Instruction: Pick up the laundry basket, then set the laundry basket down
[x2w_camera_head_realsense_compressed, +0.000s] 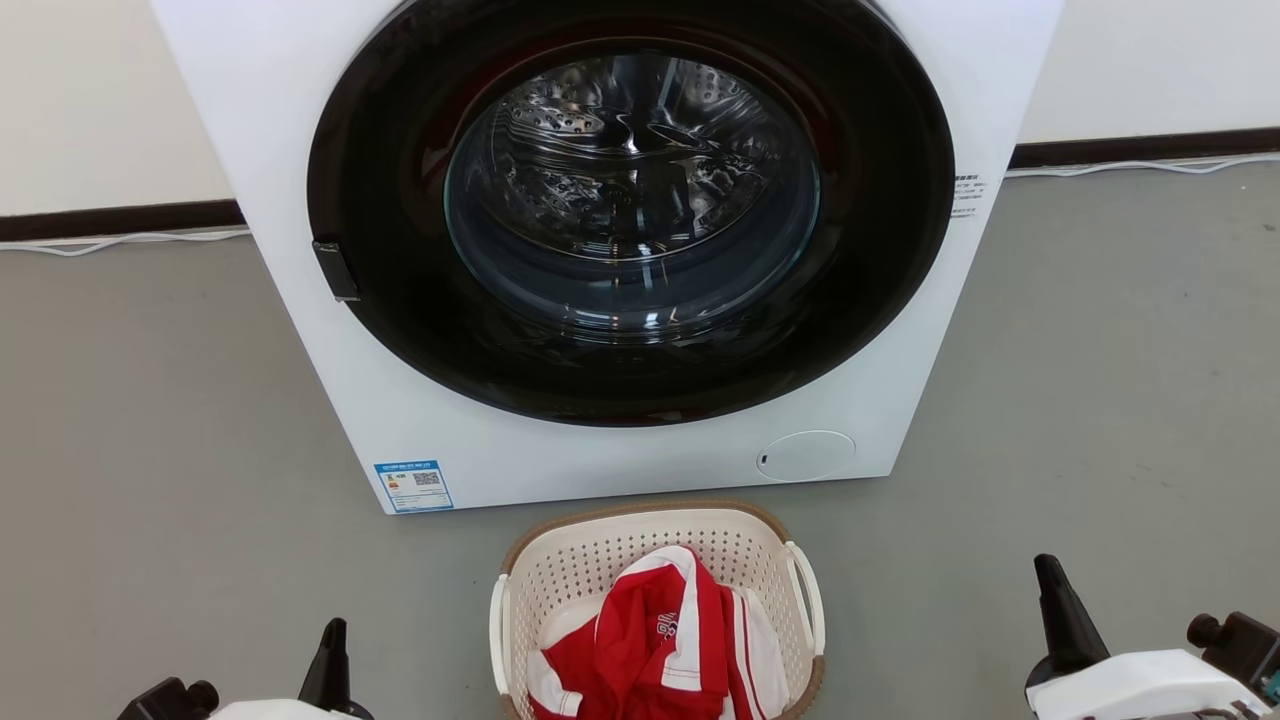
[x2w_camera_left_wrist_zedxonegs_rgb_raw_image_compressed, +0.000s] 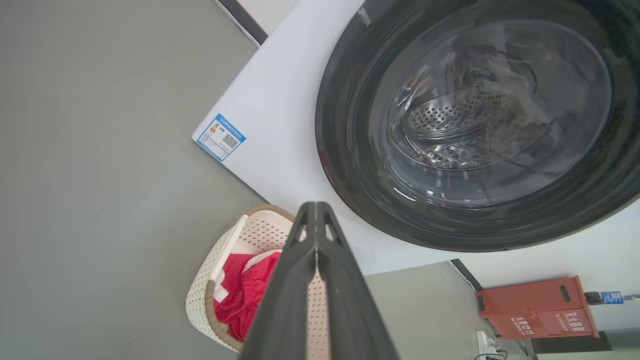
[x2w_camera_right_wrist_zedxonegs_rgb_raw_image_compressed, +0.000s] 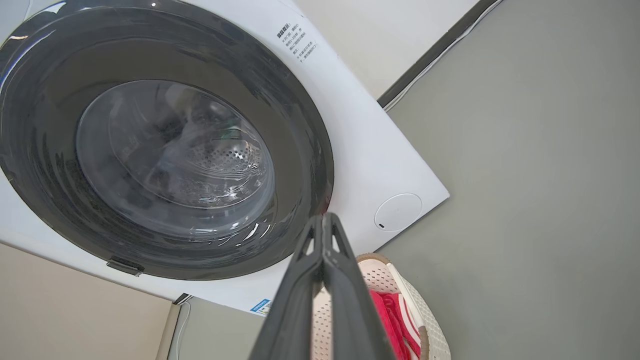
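On the grey floor (x2w_camera_head_realsense_compressed: 150, 450), just in front of the white washer (x2w_camera_head_realsense_compressed: 290, 150): laundry basket (x2w_camera_head_realsense_compressed: 585, 560), upright, centred below the washer's round dark door (x2w_camera_head_realsense_compressed: 400, 330). Door closed, steel drum visible through the glass. A narrow strip of floor lies between the basket and the washer base. Red-and-white garment (x2w_camera_head_realsense_compressed: 650, 640) lies bunched inside the basket, below the brown rim. White loop handle (x2w_camera_head_realsense_compressed: 808, 600) on each side of the basket.

Left hand (x2w_camera_head_realsense_compressed: 333, 640): lower left in head view, well apart from the basket, pointing toward the washer. Fingers pressed together, tips touching (left wrist view).

Right hand (x2w_camera_head_realsense_compressed: 1050, 580): lower right in head view, also well apart from the basket. Fingers pressed together, tips touching (right wrist view).

Blue label (x2w_camera_head_realsense_compressed: 413, 486) at the lower left of the washer front; round white cap (x2w_camera_head_realsense_compressed: 805, 455) at the lower right. Left wrist view: orange-red box (x2w_camera_left_wrist_zedxonegs_rgb_raw_image_compressed: 535, 307) against the wall beside the washer.
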